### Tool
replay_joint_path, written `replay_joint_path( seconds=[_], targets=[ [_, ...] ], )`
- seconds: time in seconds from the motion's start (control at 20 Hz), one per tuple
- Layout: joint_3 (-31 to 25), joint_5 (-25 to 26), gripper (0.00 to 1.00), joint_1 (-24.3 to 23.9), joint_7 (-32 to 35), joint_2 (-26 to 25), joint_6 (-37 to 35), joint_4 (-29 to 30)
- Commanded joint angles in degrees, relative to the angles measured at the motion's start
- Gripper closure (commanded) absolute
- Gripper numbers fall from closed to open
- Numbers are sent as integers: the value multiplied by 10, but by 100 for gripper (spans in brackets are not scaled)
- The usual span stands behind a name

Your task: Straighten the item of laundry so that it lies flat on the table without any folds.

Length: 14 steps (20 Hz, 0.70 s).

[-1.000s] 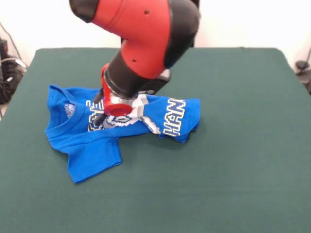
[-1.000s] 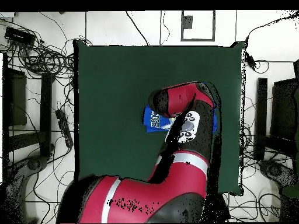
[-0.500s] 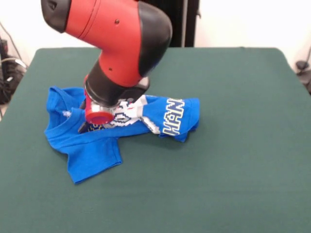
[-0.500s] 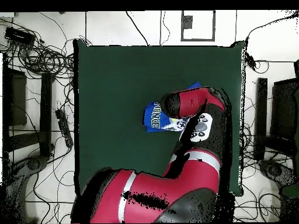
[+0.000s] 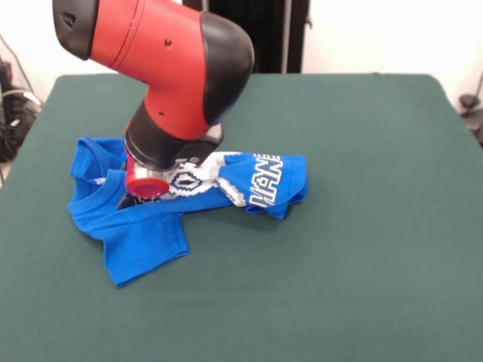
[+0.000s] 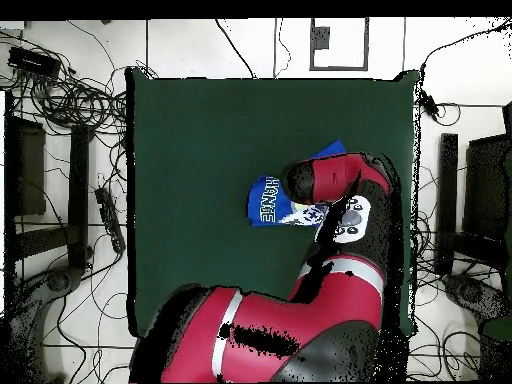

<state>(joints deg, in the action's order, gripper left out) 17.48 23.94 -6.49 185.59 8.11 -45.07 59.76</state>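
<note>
Far from flat: blue T-shirt (image 5: pixel 189 192) bunched left of centre on the green surface (image 5: pixel 362 249), hem end doubled under at 3 o'clock, one sleeve splayed toward 7 o'clock. Claw (image 5: pixel 134 197) hidden beneath the wrist; spread or pinching, impossible to tell. Most straightening remains.

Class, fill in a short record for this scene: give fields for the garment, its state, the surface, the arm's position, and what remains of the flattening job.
garment: blue T-shirt with white pixel print and yellow-white lettering
state: crumpled, lower part folded over, so the lettering is partly hidden; one sleeve spread toward the front edge
surface: dark green table, shirt left of centre in the front view
arm: red and black arm low over the shirt's collar end
gripper: hidden under the arm's wrist, open or shut unknown
remaining: folds still present, shirt not flat
</note>
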Motion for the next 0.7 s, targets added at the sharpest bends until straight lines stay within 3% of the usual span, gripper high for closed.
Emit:
replay_joint_path(
  seconds=[0.05, 0.3, 0.7],
  targets=[
    [-75, 2, 0, -9, -102, -24, 16, 36],
    [-35, 52, 0, -9, -89, -50, 59, -11],
    [-20, 104, 0, -35, -91, -87, 83, -79]
  ],
)
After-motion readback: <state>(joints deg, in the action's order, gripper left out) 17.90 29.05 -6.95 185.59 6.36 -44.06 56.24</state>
